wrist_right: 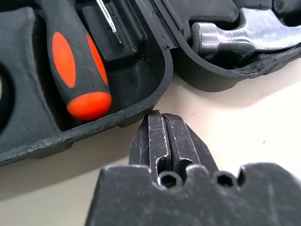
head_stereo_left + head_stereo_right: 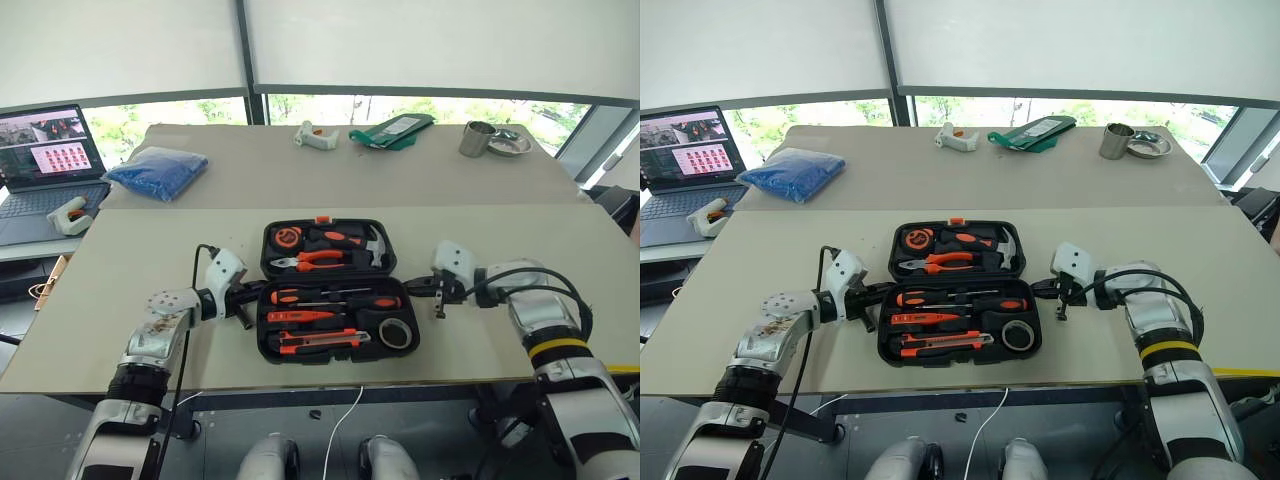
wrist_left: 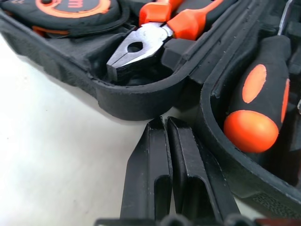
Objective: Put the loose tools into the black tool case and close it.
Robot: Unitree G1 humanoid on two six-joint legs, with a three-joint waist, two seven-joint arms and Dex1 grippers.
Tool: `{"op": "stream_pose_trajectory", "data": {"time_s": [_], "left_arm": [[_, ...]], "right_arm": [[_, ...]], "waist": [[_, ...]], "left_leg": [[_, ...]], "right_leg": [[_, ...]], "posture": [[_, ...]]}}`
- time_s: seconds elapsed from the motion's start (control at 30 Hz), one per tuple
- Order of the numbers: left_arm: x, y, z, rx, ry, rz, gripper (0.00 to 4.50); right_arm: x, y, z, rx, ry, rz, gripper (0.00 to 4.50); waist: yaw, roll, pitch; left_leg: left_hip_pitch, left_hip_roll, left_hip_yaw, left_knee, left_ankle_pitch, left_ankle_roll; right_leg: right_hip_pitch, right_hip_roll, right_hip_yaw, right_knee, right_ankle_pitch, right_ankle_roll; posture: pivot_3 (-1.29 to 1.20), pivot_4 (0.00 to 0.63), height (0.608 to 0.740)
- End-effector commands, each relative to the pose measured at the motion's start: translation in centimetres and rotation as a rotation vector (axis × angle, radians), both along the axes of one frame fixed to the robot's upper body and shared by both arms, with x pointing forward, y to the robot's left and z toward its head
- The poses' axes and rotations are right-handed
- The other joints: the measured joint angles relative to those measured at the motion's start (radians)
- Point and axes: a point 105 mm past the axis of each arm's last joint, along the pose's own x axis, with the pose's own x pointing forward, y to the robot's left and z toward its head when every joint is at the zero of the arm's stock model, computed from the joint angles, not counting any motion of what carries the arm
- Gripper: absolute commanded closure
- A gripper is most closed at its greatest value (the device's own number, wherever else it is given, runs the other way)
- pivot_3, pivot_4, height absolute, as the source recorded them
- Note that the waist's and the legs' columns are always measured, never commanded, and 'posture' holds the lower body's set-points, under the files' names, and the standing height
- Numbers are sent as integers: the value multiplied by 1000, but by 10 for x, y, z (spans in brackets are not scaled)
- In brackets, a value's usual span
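Black moulded-plastic clamshell tool case [image 2: 335,345] open, tools seated; rigid, weighty; lift far lid edge. Left gripper [image 2: 243,315] and right gripper [image 2: 440,302] both clenched empty.

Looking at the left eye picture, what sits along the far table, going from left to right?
Laptop → blue bundle → white glue gun → green pouch → metal cup → metal dish.

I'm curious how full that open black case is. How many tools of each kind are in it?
Orange-and-black screwdrivers: 2
Small orange tester pen: 1
Orange-and-black utility knife: 1
Black tape roll: 1
Orange-handled pliers: 1
Steel-headed hammer: 1
Orange-and-black tape measure: 1
Total: 8, all in the black moulded-plastic tool case.
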Motion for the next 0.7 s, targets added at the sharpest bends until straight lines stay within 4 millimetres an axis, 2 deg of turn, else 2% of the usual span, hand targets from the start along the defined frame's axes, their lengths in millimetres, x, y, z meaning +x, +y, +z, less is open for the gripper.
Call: {"op": "stream_pose_trajectory", "data": {"time_s": [0.03, 0.1, 0.13, 0.2, 0.33, 0.43, 0.47, 0.5, 0.53, 0.7], "left_arm": [[3, -6, 15, -63, -8, -2, 4302], [6, 5, 22, -87, 7, 34, 4302], [5, 10, 24, -88, 19, 31, 3792], [2, 19, 26, -64, 55, 31, 3291], [8, 51, 28, 38, 194, 168, 1886], [15, 49, 48, -49, 256, 184, 693], [19, 48, 54, -67, 278, 199, 476], [24, 45, 60, -80, 306, 215, 22], [27, 42, 63, -87, 326, 225, 0], [46, 27, 72, -184, 400, 303, 0]], "right_arm": [[-5, 8, 16, 60, 20, 24, 4477], [-8, 2, 21, 69, 67, -4, 4477], [-9, -2, 24, 42, 62, -8, 3908], [-4, -9, 31, 22, 17, -57, 3355], [-5, -25, 43, 6, 91, -149, 2017], [10, -36, 54, 20, 127, -324, 899], [15, -38, 58, 22, 169, -404, 620], [19, -35, 63, 61, 238, -461, 213], [21, -32, 66, 87, 289, -495, 27], [36, -19, 77, 203, 434, -636, 27]], "waist": [[0, 0, 0], [0, 0, 0], [0, 0, 0], [-2, 0, 0], [-7, 0, 0], [-8, 0, 0], [-9, 0, 1], [-9, -1, 1], [-10, -1, 1], [-13, -1, 1]], "left_leg": [[0, 0, 0, 0, 0, 0], [0, 0, 0, 0, 0, 0], [0, 0, 0, 1, 0, 0], [0, 0, 0, 1, 0, 0], [0, 0, 0, 1, 0, 0], [0, 0, 0, 1, 0, 1], [0, 0, 0, 1, 1, 1], [0, 0, 0, 2, 1, 1], [0, 0, 0, 2, 2, 1], [0, 0, -1, 2, 2, 1]], "right_leg": [[0, 0, 0, 0, 0, 0], [0, 0, 0, 0, 0, 0], [0, 0, 0, 0, 0, 0], [0, 0, 0, 1, 0, 0], [-1, 1, 0, 2, 0, 0], [-1, 1, 0, 2, 0, 0], [0, 1, 0, 2, 0, 0], [-1, 1, 0, 1, 0, 0], [-1, 1, 0, 2, 0, 0], [-1, 1, 0, 5, 0, 0]], "posture": [[0, 150, 740], [0, 150, 740], [0, 150, 740], [0, 150, 740], [0, 150, 740], [0, 150, 740], [0, 150, 740], [0, 150, 740], [0, 150, 740], [0, 150, 740]]}}
